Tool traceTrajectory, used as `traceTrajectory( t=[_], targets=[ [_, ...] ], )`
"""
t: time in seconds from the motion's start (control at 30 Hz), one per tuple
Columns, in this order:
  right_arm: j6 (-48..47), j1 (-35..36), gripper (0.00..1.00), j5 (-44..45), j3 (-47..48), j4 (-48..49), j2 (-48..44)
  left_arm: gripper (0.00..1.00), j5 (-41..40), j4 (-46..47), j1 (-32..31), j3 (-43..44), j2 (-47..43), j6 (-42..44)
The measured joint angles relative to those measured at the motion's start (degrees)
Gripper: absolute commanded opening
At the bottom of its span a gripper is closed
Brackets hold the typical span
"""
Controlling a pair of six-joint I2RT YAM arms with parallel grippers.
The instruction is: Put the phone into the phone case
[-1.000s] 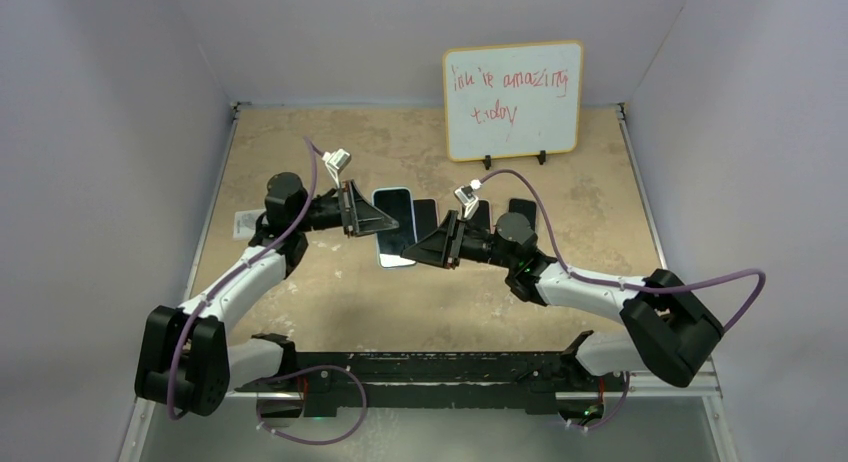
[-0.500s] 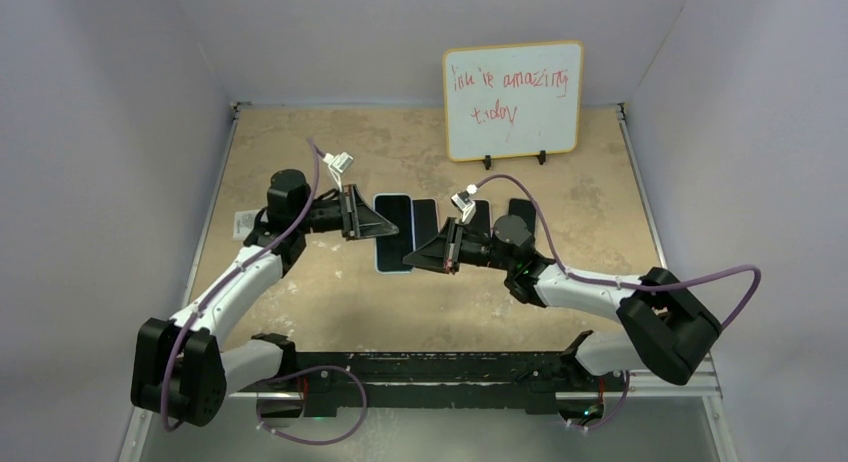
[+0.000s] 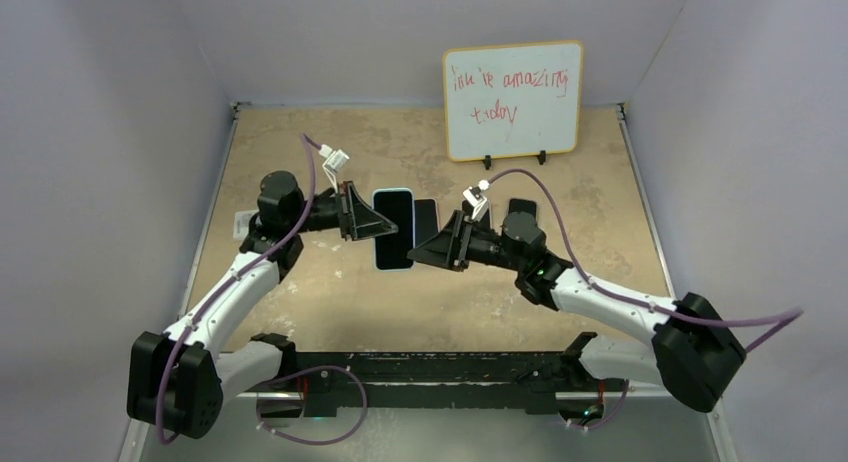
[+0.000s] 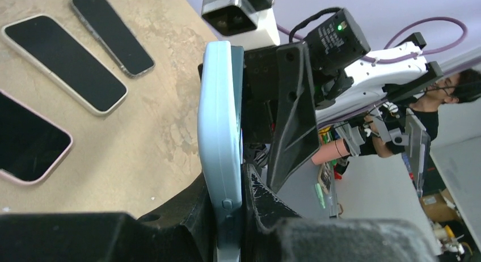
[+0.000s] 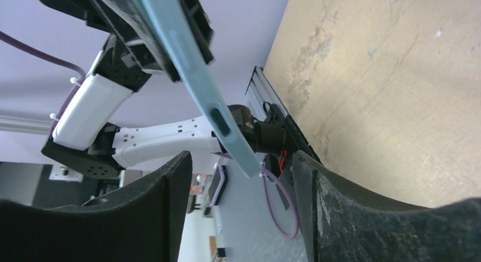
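A light-blue phone case (image 3: 393, 229) with a black phone face showing in it is held face-up above the table. My left gripper (image 3: 368, 220) is shut on the case's left long edge; in the left wrist view the case (image 4: 221, 131) is clamped between both fingers. My right gripper (image 3: 432, 249) is open at the case's right side. In the right wrist view the case (image 5: 193, 63) hangs ahead of the right gripper (image 5: 241, 182), touching neither of its fingers (image 5: 340, 205).
Several spare phones lie flat on the tan table: a black one (image 3: 426, 218) beside the case, another (image 3: 521, 209) behind the right arm, and in the left wrist view two dark ones (image 4: 63, 63) (image 4: 112, 26) and a pink-rimmed one (image 4: 28, 140). A whiteboard (image 3: 512, 99) stands at the back.
The right arm's elbow and base link have swung out to the right and its gripper has shifted slightly right. The left gripper still holds the case in nearly the same place.
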Motion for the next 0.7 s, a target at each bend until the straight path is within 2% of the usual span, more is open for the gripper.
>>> traceTrajectory(
  t=[0.1, 0.27, 0.47, 0.7],
  targets=[
    [-4.1, 0.0, 0.75, 1.7, 2.1, -6.0, -3.9, 0.00, 1.0, 2.5, -1.1, -0.2, 0.0, -0.1],
    [-11.4, -0.1, 0.76, 3.7, 7.1, -15.0, -8.1, 0.00, 2.9, 6.3, -4.7, -1.4, 0.0, -0.9],
    [-16.5, -0.4, 0.70, 5.3, 11.1, -21.9, -10.2, 0.00, 4.3, 8.0, -7.7, -1.7, 0.0, -1.6],
    [-19.0, -0.9, 0.62, 6.6, 13.3, -25.0, -11.1, 0.00, 5.2, 7.5, -8.6, -1.7, 0.0, -1.3]
  ],
)
